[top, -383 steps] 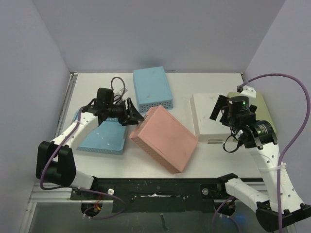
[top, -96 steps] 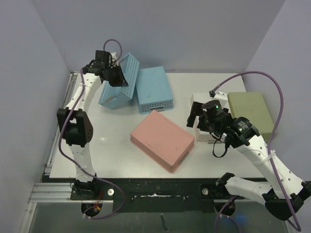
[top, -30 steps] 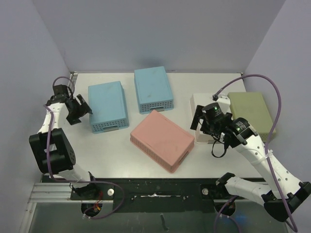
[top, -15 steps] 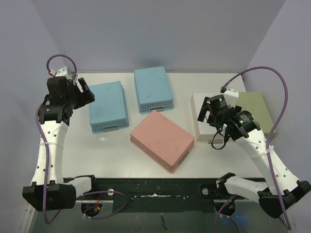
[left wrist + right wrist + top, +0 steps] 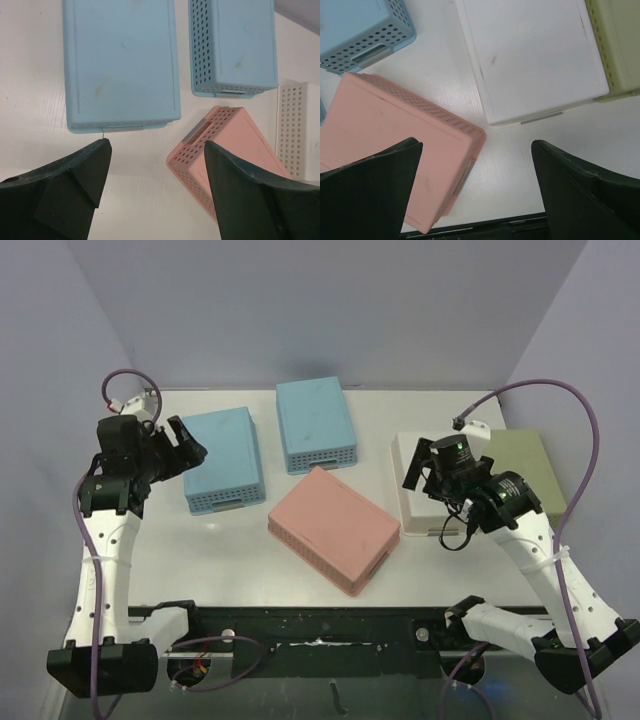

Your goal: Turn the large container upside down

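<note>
The large light-blue container lies bottom up on the table at the left; its flat base also shows in the left wrist view. My left gripper is open and empty, raised above the container's left edge and apart from it; in the left wrist view it hovers high over the table. My right gripper is open and empty, raised over the left edge of the white container; in the right wrist view its left finger is above the pink basket, its right one above bare table.
A second blue perforated basket lies bottom up at the back. A pink basket lies bottom up in the middle, slanted. An olive container sits right of the white one. Walls close in on the left, back and right.
The left gripper carried the blue container up, set it down bottom up and let go. In the last half second the left arm shifted slightly right and down; the right arm barely moved.
</note>
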Available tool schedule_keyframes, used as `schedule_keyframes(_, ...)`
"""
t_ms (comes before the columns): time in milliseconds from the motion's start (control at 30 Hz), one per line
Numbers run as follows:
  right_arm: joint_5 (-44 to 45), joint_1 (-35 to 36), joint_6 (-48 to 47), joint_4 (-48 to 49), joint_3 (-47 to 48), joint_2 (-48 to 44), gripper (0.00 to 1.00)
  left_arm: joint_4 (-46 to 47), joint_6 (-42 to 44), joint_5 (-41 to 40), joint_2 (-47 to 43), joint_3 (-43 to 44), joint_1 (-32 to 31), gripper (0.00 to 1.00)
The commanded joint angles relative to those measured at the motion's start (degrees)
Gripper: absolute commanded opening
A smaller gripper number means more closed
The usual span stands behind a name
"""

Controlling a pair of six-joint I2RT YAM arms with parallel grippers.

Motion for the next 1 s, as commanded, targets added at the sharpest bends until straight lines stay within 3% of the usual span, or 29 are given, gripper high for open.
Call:
schedule_keyframes(0, -0.64, -0.21, -0.81, 4.09, -0.3, -1.68, 0.97, 3.74, 1.45, 1.27, -1.9, -0.76, 0.05, 0.76)
schedule_keyframes(967, 2.0, -0.21, -0.62, 13.63, -7.06, -9.15, 0.98, 10.46, -3.9, 0.17, -6.34, -4.15, 0.04, 0.76)
